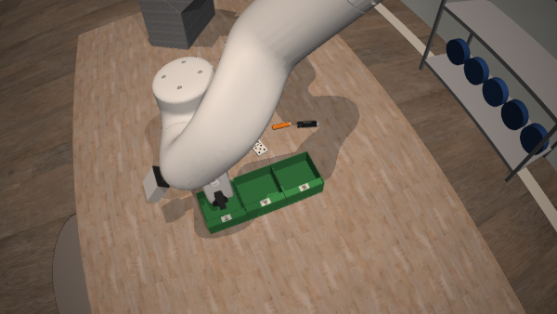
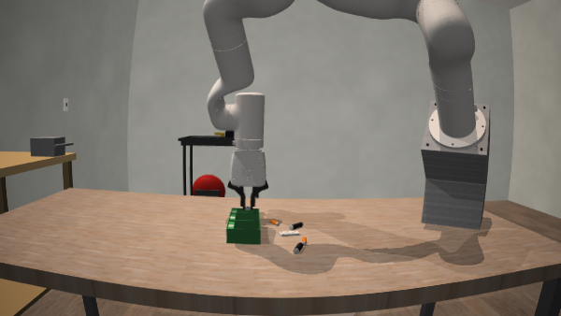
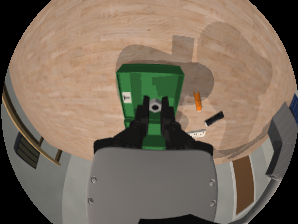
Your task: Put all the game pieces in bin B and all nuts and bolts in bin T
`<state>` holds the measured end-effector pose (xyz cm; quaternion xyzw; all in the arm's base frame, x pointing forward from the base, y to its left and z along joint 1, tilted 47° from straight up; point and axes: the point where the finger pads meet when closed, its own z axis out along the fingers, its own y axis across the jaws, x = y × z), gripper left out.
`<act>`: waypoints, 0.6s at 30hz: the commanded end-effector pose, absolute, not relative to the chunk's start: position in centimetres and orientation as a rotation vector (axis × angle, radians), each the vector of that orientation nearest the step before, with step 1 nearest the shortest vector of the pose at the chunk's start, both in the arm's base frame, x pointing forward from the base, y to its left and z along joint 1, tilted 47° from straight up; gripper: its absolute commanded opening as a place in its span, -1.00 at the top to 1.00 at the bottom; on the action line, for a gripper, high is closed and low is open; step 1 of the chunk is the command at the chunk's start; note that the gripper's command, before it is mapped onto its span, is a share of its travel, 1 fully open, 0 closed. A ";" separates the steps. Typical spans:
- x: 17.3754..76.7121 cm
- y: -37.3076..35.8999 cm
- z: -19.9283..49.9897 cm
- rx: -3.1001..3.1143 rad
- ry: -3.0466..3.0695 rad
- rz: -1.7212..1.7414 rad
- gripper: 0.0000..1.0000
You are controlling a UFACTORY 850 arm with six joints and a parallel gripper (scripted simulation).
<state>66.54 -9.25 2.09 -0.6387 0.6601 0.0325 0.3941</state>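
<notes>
Over bin: nut between claw tips

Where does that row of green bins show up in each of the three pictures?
Top view: the row of three green open-topped bins lies just below centre, slanting up to the right.
Exterior view: seen end-on at centre, under the black-fingered gripper.
Wrist view: above centre, beyond the fingers.
Shared landmarks: the orange cylinder and the black cylinder beside the bins.
</notes>
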 end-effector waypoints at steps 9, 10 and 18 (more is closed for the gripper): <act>67.7 -8.1 0.6 -1.620 1.674 0.080 1.00; 67.7 -8.1 0.5 -1.620 1.674 0.080 1.00; 67.7 -8.1 0.5 -1.620 1.674 0.080 1.00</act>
